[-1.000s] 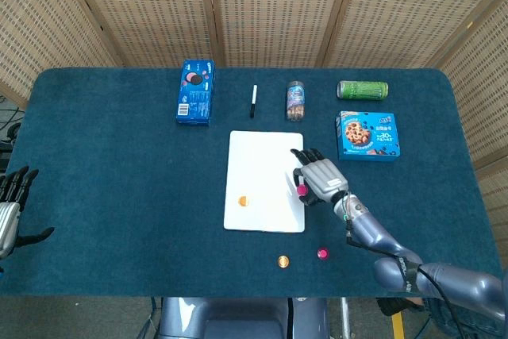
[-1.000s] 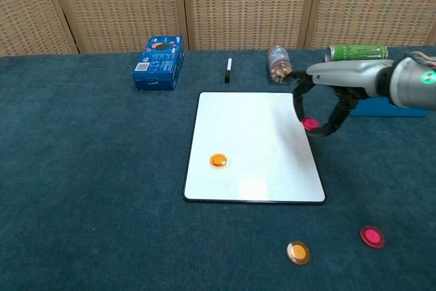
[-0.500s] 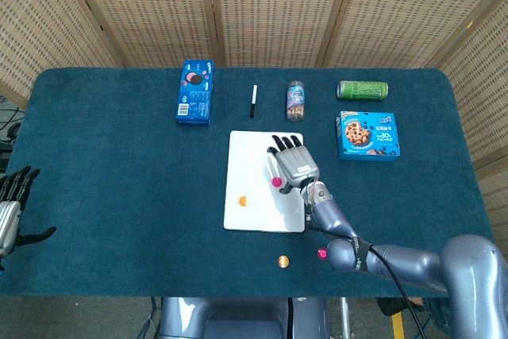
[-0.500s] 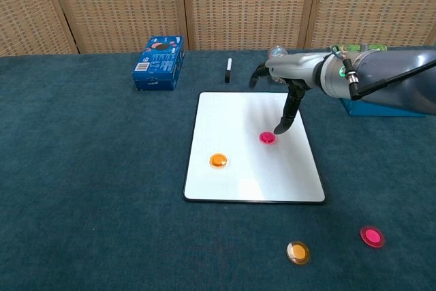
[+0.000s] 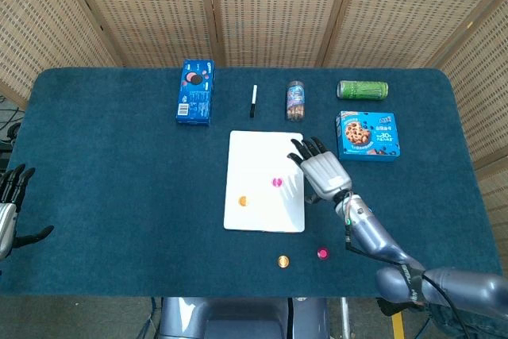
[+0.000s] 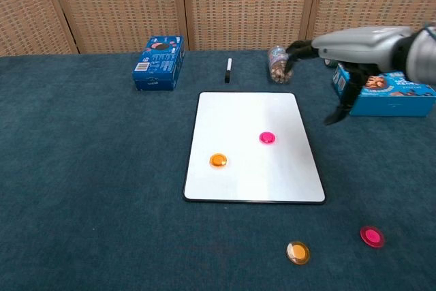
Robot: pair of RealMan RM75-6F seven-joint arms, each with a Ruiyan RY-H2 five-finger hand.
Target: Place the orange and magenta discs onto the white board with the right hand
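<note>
The right hand [image 5: 323,174] hovers empty, fingers spread, beside the white board's [image 5: 258,156] right edge. One magenta disc [image 6: 268,138] and one orange disc [image 6: 218,161] lie on the board. The left hand [image 5: 9,208] hovers open at the table's [image 5: 111,164] left edge.

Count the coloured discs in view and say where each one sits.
4. An orange disc and a magenta disc lie on the white board; another orange and magenta lie on the cloth nearer the robot.
</note>
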